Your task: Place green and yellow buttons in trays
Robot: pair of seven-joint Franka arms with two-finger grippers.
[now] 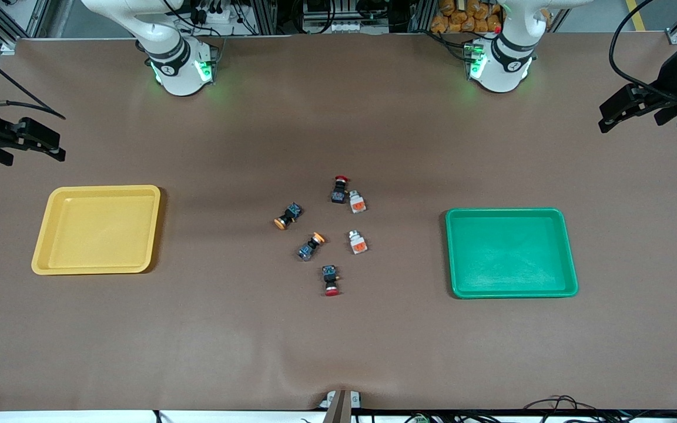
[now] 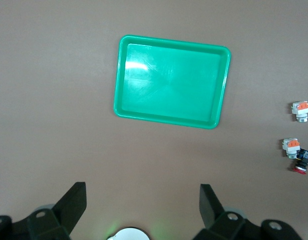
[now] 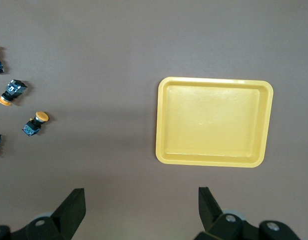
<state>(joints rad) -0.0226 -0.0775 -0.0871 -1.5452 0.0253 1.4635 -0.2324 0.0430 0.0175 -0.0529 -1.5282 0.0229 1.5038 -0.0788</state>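
Two red-capped buttons (image 1: pixel 338 189) lie among the yellow-capped buttons (image 1: pixel 289 215); the wide-open, empty left gripper (image 2: pixel 143 206) and right gripper (image 3: pixel 141 206) could grab those by mistake.

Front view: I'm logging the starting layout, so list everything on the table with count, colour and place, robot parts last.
Yellow tray: one, yellow, toward the right arm's end of the table, nothing in it.
Green tray: one, green, toward the left arm's end, nothing in it.
Orange-capped buttons: two, black-blue bodies, mid-table.
Whitish buttons: two, orange-red patch, mid-table.
Red-capped buttons: two, black bodies, one nearest the front camera, one farthest.
Table: one, brown.
Left gripper: open, waiting above its table end.
Right gripper: open, waiting above its end.
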